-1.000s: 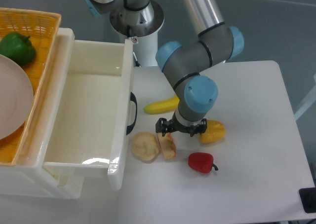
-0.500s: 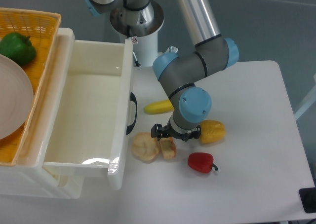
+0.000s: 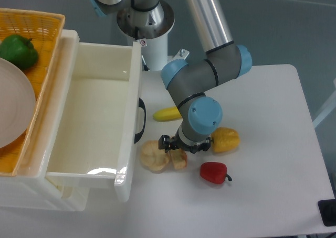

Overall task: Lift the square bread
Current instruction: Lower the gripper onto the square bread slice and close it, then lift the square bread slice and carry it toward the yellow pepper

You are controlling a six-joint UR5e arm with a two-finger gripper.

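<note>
At the far left a wicker basket (image 3: 44, 25) holds a green pepper (image 3: 18, 51) and a white plate (image 3: 13, 109), set apart from the work area. Beside it a white drawer (image 3: 128, 138) stands pulled open with its black handle (image 3: 140, 120) facing the table (image 3: 268, 122).

Just right of the drawer front lies the round bread piece (image 3: 153, 156), and touching its right edge is the square bread (image 3: 178, 159), flat on the table with its orange crust showing. The two sit so close that a grasp probably has to come straight down over the narrow slice to avoid catching the round one.

The gripper (image 3: 178, 148) hangs directly over the square bread's upper end, low and near or at its surface. Its dark fingers are visible below the blue wrist joint; they stand wide apart and do not grip the slice. The arm bends sharply, forearm descending from above, wrist pointing down.

Behind lies a banana (image 3: 167, 114); to the right a yellow pepper (image 3: 227, 139); in front a red pepper (image 3: 214, 172).
</note>
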